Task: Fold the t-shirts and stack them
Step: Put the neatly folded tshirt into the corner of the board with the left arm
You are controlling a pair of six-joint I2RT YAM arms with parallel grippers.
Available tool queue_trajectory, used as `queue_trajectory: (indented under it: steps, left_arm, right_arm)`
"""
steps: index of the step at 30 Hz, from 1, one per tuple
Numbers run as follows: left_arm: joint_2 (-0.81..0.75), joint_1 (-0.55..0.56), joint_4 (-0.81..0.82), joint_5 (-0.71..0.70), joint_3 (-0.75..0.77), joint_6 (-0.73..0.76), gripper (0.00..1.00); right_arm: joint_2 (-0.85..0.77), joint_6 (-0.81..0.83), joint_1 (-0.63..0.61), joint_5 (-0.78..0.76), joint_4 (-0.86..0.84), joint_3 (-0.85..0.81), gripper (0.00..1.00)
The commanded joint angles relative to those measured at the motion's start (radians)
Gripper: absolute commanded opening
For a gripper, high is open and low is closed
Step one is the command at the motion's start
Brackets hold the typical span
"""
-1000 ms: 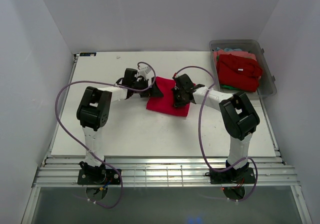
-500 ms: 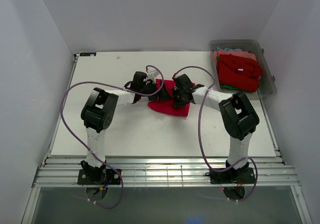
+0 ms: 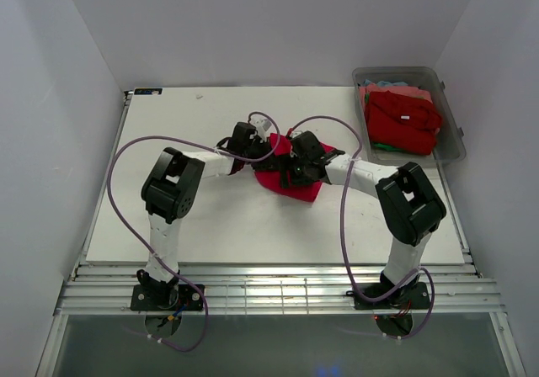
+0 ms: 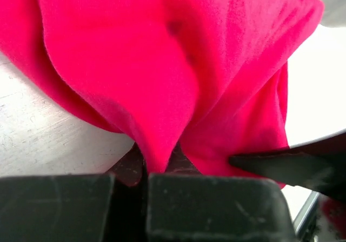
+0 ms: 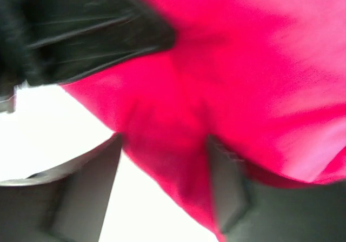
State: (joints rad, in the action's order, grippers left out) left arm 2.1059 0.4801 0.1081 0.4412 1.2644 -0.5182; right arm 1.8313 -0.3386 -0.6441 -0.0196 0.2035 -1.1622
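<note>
A crimson t-shirt [image 3: 296, 183] lies bunched at the table's middle, between both grippers. My left gripper [image 3: 263, 153] is at its left edge and shut on a raised fold of the cloth [image 4: 158, 161], which hangs pinched between the jaws. From the right, my right gripper [image 3: 291, 167] reaches over the shirt. Its fingers [image 5: 227, 183] stand apart, with loose crimson cloth [image 5: 167, 161] lying between them and not pinched. The two grippers nearly touch. Several red t-shirts [image 3: 402, 121] lie piled in a clear bin [image 3: 453, 133] at the back right.
White walls close in the table [image 3: 210, 217] on three sides. Purple cables [image 3: 118, 192] loop out from both arms. A blue and a green garment edge peek out in the bin. The right gripper's dark finger [image 4: 292, 167] juts into the left wrist view.
My left gripper has moved right onto the shirt and shut on its left edge. The right gripper has opened, letting go of the cloth. The shirt has bunched up between them.
</note>
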Motion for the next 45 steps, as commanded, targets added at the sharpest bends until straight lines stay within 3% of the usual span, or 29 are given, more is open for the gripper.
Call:
queue_trajectory:
  steps: [1, 4, 5, 8, 11, 23, 30, 38, 45]
  left_arm:
    - [0.008, 0.006, -0.163, -0.172, 0.015, 0.040, 0.00]
    - [-0.026, 0.003, -0.240, -0.249, 0.044, 0.092, 0.00]
    - [-0.058, -0.003, -0.263, -0.271, 0.050, 0.105, 0.00]
    - [-0.139, -0.034, -0.335, -0.326, 0.062, 0.138, 0.00]
    - [-0.217, -0.072, -0.410, -0.364, 0.078, 0.159, 0.00]
    - [-0.342, -0.224, -0.683, -0.548, 0.234, 0.320, 0.00]
    - [-0.302, -0.351, -0.737, -0.562, 0.277, 0.398, 0.00]
    - [-0.204, -0.572, -0.789, -0.523, 0.397, 0.492, 0.00]
    - [-0.110, -0.675, -0.811, -0.473, 0.510, 0.506, 0.00]
  right_arm:
    - [-0.070, 0.009, -0.022, 0.004, 0.046, 0.044, 0.74]
    - [-0.130, 0.007, -0.031, -0.005, 0.063, 0.050, 0.79]
    - [-0.147, 0.007, -0.031, -0.012, 0.069, 0.049, 0.88]
    - [-0.216, 0.004, -0.032, -0.037, 0.114, 0.041, 0.96]
    - [-0.288, 0.001, -0.032, -0.060, 0.146, 0.036, 0.90]
    - [-0.432, 0.044, -0.034, -0.103, 0.214, 0.065, 0.90]
    - [-0.458, 0.053, -0.032, -0.063, 0.188, 0.093, 0.90]
    - [-0.478, 0.059, -0.032, -0.023, 0.149, 0.134, 0.90]
    - [-0.513, 0.053, -0.032, -0.006, 0.134, 0.191, 0.90]
